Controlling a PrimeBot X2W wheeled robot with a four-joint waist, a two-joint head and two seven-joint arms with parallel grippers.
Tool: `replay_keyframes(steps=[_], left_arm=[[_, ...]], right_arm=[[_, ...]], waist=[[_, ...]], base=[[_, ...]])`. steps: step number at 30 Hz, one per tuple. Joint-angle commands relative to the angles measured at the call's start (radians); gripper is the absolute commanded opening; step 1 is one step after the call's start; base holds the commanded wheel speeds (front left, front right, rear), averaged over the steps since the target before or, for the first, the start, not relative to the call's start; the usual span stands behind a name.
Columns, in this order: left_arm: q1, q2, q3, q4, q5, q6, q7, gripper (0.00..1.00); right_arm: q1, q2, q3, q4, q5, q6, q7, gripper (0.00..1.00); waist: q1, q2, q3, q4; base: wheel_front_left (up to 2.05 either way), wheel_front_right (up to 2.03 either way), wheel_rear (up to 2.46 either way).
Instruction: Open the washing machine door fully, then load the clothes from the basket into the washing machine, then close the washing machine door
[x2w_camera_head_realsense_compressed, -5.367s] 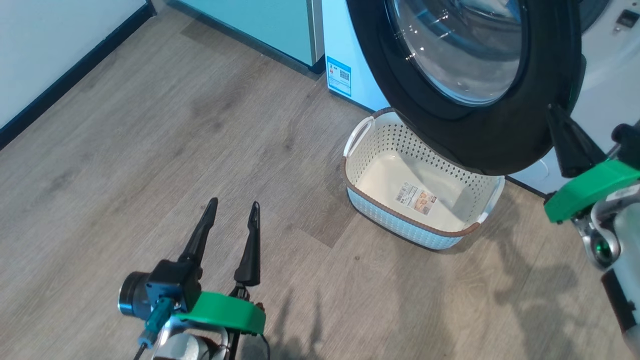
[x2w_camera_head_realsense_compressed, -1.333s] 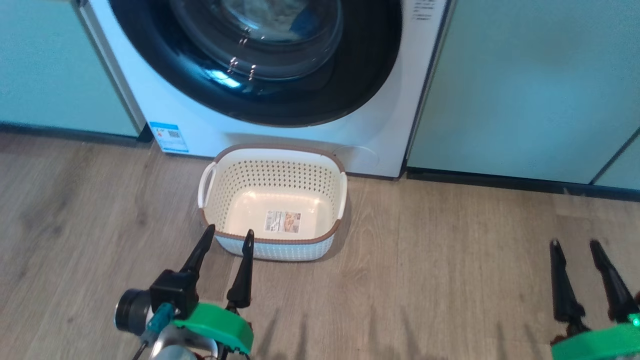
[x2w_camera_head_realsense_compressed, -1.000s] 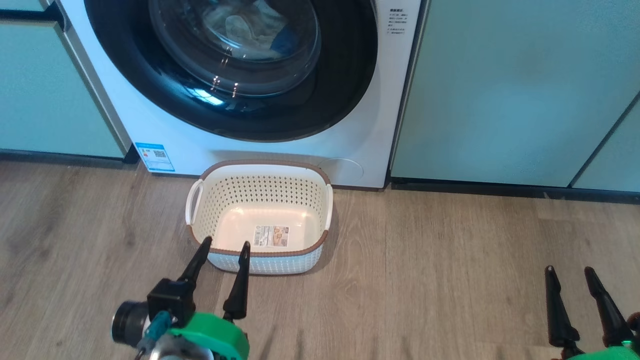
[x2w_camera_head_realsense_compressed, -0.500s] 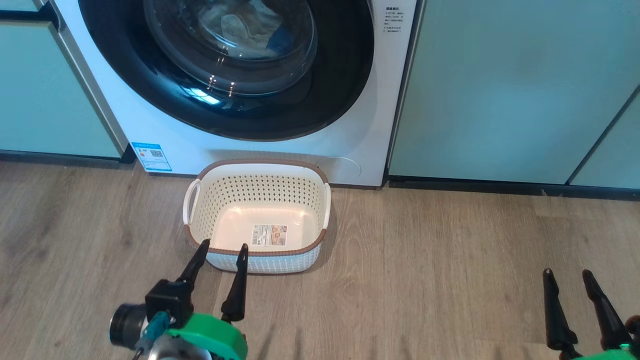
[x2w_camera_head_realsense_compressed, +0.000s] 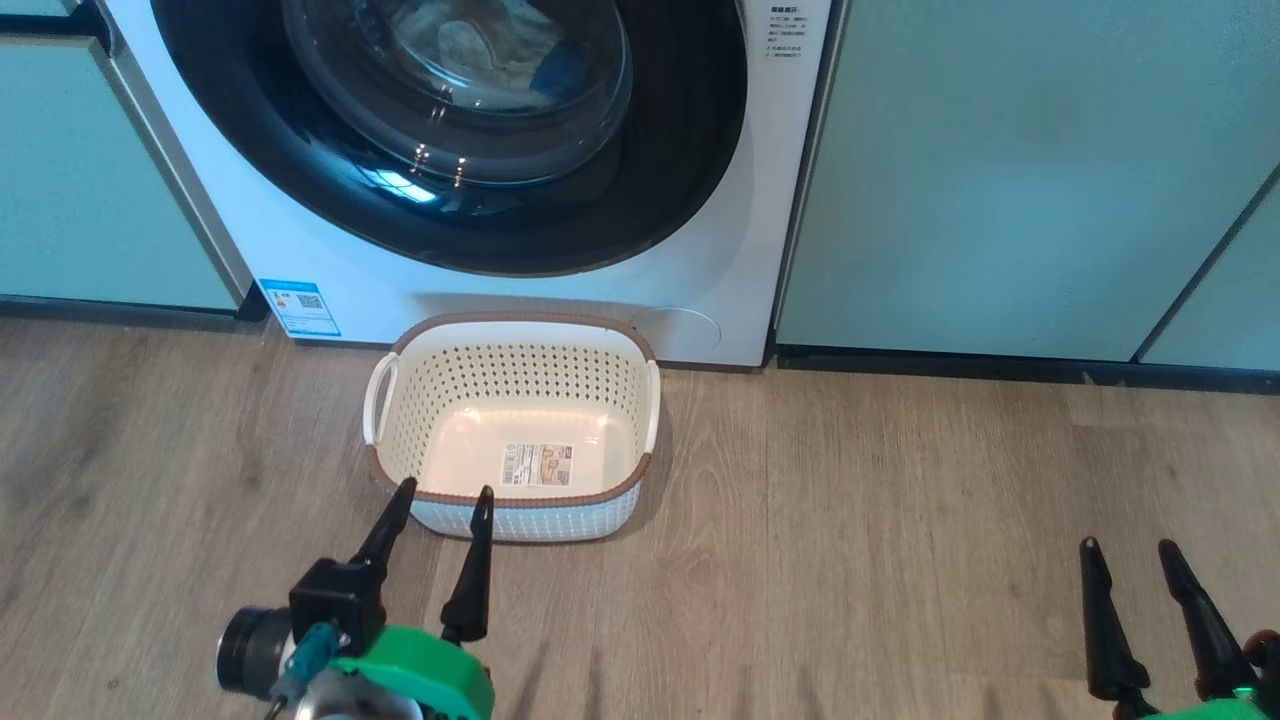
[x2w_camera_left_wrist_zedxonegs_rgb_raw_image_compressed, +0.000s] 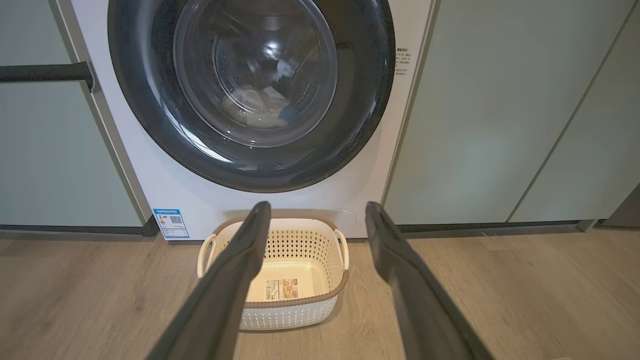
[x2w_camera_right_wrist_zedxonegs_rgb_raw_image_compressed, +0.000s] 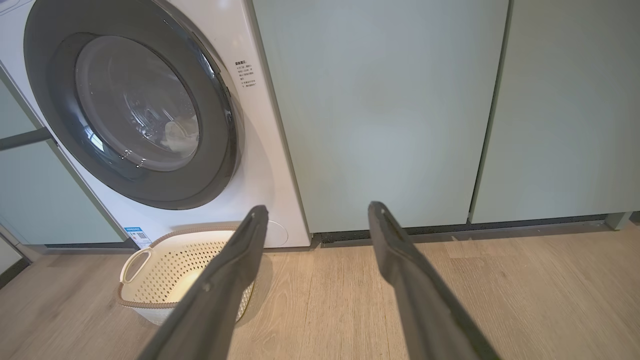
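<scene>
Two grippers are being held with fingers spread wide and nothing between them: the left gripper (x2w_camera_head_realsense_compressed: 445, 490) is being held low over the wooden floor (x2w_camera_head_realsense_compressed: 850, 520), its tips just before the near rim of the basket (x2w_camera_head_realsense_compressed: 560, 497), and the right gripper (x2w_camera_head_realsense_compressed: 1128, 548) well apart to its right, facing the pale green cabinets (x2w_camera_head_realsense_compressed: 1000, 180). The basket is being shown standing on the floor right before the washing machine (x2w_camera_head_realsense_compressed: 520, 290), a label sticker (x2w_camera_head_realsense_compressed: 538, 465) lying on its bottom. The clothes (x2w_camera_head_realsense_compressed: 480, 45) are being seen through the glass of the washing machine door (x2w_camera_head_realsense_compressed: 690, 150), which is being shown shut.
</scene>
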Motion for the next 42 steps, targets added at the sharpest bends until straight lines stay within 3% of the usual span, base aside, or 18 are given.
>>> replay_keyframes(steps=[1, 6, 7, 21, 42], left_arm=[[-0.039, 0.017, 0.027, -0.033, -0.007, 0.003, 0.001, 1.00], [-0.043, 0.016, 0.021, -0.032, -0.009, 0.005, 0.000, 1.00], [0.000, 0.000, -0.008, 0.000, 0.000, 0.000, 0.000, 0.00], [0.087, -0.018, -0.032, 0.216, -0.007, -0.001, 0.001, 0.00], [0.045, -0.016, 0.006, 0.219, -0.257, -0.040, 0.042, 0.00]], right_arm=[[-0.037, -0.006, 0.025, -0.029, -0.008, -0.003, -0.008, 1.00], [-0.039, -0.006, 0.028, -0.028, -0.007, -0.003, -0.009, 1.00], [0.000, 0.002, 0.002, 0.001, 0.000, 0.000, -0.001, 0.00], [0.039, 0.018, 0.025, 0.214, 0.008, 0.000, 0.002, 0.00], [-0.008, 0.002, 0.028, 0.201, 0.256, 0.000, 0.048, 0.00]], waist=[[-0.0001, -0.0001, 0.002, 0.001], [-0.0001, -0.0001, 0.010, 0.003], [0.0000, -0.0001, 0.010, 0.003], [0.0000, -0.0001, 0.011, 0.004], [0.0000, -0.0001, 0.005, 0.015]], base=[[0.00, 0.00, 0.00], [0.00, 0.00, 0.00], [0.00, 0.00, 0.00], [0.00, 0.00, 0.00], [0.00, 0.00, 0.00]])
